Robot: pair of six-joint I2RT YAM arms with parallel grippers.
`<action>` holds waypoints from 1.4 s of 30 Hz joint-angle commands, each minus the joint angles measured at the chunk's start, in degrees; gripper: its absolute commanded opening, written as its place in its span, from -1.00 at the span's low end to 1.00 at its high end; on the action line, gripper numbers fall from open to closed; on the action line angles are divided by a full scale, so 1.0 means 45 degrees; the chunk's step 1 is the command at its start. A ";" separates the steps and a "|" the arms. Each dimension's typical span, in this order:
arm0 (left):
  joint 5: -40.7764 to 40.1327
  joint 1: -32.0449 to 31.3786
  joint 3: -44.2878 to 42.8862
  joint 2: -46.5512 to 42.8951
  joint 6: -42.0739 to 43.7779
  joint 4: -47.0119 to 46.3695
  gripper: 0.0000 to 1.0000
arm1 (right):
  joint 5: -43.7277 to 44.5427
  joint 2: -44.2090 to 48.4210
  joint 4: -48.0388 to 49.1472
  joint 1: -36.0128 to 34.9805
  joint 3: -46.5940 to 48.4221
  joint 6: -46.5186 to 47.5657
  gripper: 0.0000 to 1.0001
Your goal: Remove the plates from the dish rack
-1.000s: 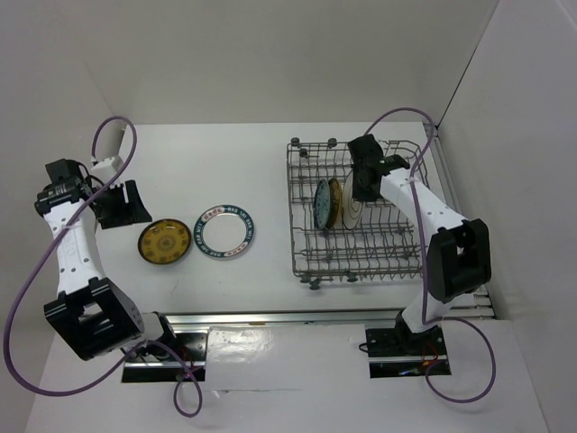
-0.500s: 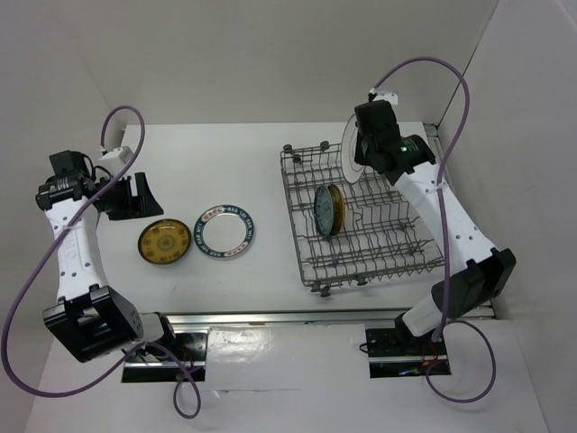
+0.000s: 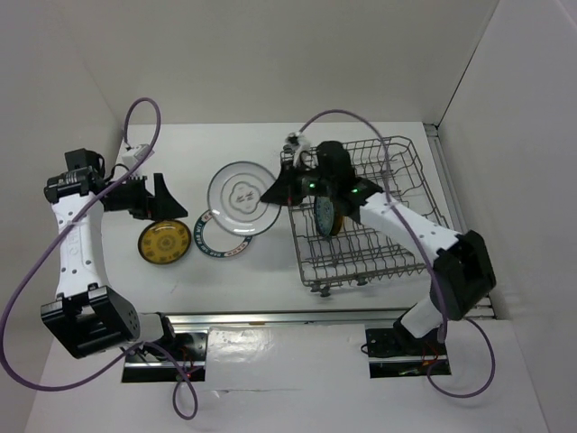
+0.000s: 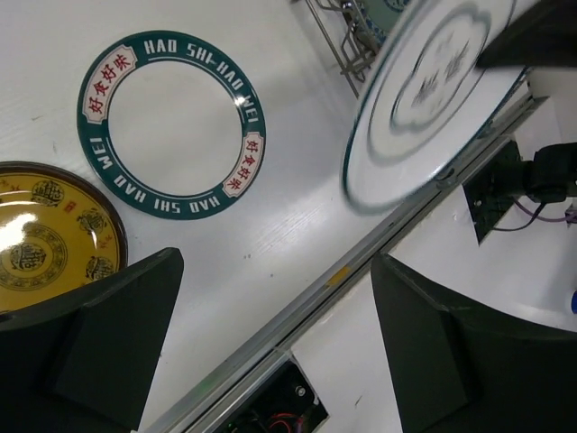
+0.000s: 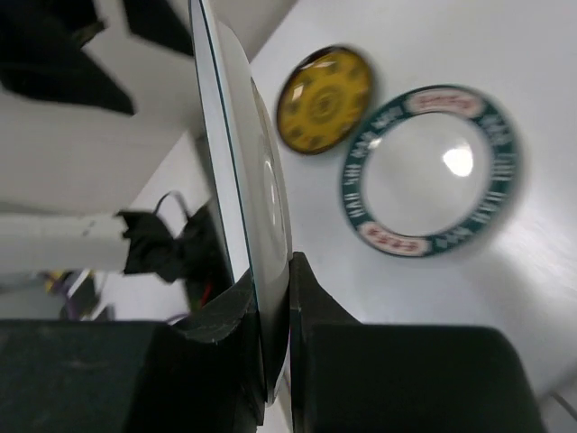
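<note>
The white plate (image 3: 242, 190), judged stiff, slick and breakable, is pinched at its rim by the right pincer (image 3: 269, 195); the left pincer (image 3: 165, 200) is spread wide, empty.

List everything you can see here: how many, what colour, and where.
Yellow plate: one, yellow-brown, on table, left.
Ringed plate: one, white, teal rim, on table beside it.
Grey-centre plate: one, white, held in air near ringed plate.
Rack plates: two, teal and yellow-brown, upright in rack.
Rack: one, grey wire, on table, right.
Table: one, white.
Cables: two, purple, one per arm.
Left claw: one, black, open, near yellow plate.
Right claw: one, black, shut on grey-centre plate.
</note>
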State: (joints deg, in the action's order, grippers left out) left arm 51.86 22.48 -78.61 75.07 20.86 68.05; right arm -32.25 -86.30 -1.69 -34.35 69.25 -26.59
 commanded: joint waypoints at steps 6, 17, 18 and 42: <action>0.0566 -0.0834 0.0594 0.0310 0.0032 -0.0220 1.00 | -0.3925 -0.2226 0.4595 -0.1644 0.1718 -0.1121 -1.00; 0.0039 -0.1753 0.0906 0.0428 -0.0203 -0.0396 -0.90 | -0.3888 -0.3418 0.4851 -0.1898 0.1954 -0.1494 -1.00; 0.0039 -0.1869 0.0790 0.0428 -0.0203 -0.0396 -1.00 | -0.3733 -0.3535 0.4733 -0.1898 0.2109 -0.1494 -1.00; -0.4785 -0.3764 0.0439 0.5404 -0.2683 -0.3578 -1.00 | 0.7538 0.0386 -0.5112 -0.1605 0.3224 0.1983 0.45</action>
State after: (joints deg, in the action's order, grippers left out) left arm 30.72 6.28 -73.54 96.77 10.00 53.82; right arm -2.11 -88.66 -22.81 -41.74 84.66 -19.00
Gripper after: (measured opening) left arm 0.129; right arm 0.723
